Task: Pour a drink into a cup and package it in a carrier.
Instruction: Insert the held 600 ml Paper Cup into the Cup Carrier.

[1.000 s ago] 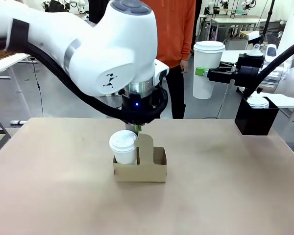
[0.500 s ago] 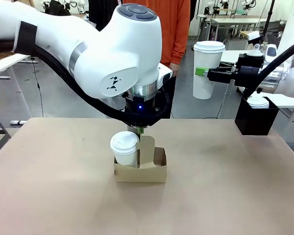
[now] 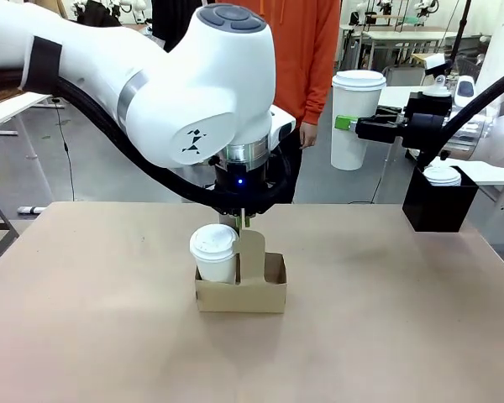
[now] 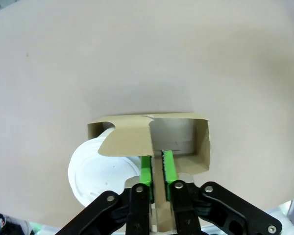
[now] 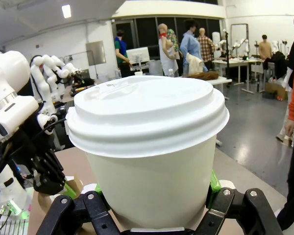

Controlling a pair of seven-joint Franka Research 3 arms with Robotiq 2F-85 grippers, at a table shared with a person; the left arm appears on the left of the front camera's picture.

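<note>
The brown cardboard carrier [image 3: 239, 290] rests mid-table, and a white lidded cup [image 3: 213, 250] fills its left slot while the right slot is bare. My left gripper [image 3: 244, 222] hangs straight above it. In the left wrist view its green pads [image 4: 146, 169] sit loosely on either side of the upright handle tab of the carrier [image 4: 198, 142]. My right gripper [image 3: 353, 124] holds the tall white lidded cup [image 3: 356, 117] in the air at the back right, and that cup [image 5: 147, 147] looms between the right gripper [image 5: 152, 200] jaws. The drink is out of view.
A black box [image 3: 437, 206] stands at the table's back right corner with a short white lidded cup [image 3: 443, 175] on top. A person in an orange top [image 3: 298, 50] stands at the far side. Bare tabletop lies left, right and in front of the carrier.
My left arm has barely moved, but its gripper has been opening, and the carrier with its cup has stayed in place. The right arm and its cup have stayed still.
</note>
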